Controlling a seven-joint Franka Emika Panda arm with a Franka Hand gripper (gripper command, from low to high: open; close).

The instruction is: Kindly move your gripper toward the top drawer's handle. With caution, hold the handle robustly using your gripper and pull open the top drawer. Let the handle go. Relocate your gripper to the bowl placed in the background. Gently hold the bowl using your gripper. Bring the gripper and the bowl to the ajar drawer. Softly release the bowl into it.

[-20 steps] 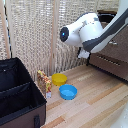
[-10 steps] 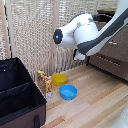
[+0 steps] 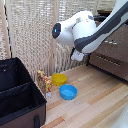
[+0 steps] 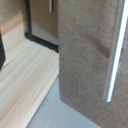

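The yellow bowl (image 3: 59, 79) sits on the wooden floor by the curtain, just behind the wider blue bowl (image 3: 68, 92). The bulky white arm (image 3: 82, 32) hangs above and to the exterior view's right of both bowls. Its claw does not show plainly there. The brown dresser (image 3: 117, 55) stands behind the arm at the exterior view's right. In the wrist view a brown drawer front (image 4: 85, 55) with a thin pale handle (image 4: 115, 55) fills the picture at close range. I cannot tell which drawer it is. One dark finger (image 4: 1, 50) shows at the edge, holding nothing.
A black open case (image 3: 20, 95) stands at the exterior view's left. A small patterned box (image 3: 45, 82) stands between it and the bowls. A slatted curtain (image 3: 35, 35) hangs behind. The wrist view shows wooden floor (image 4: 25, 70) and another pale handle (image 4: 50, 5).
The arm has swung toward the exterior view's left. The bowls and the case have not moved.
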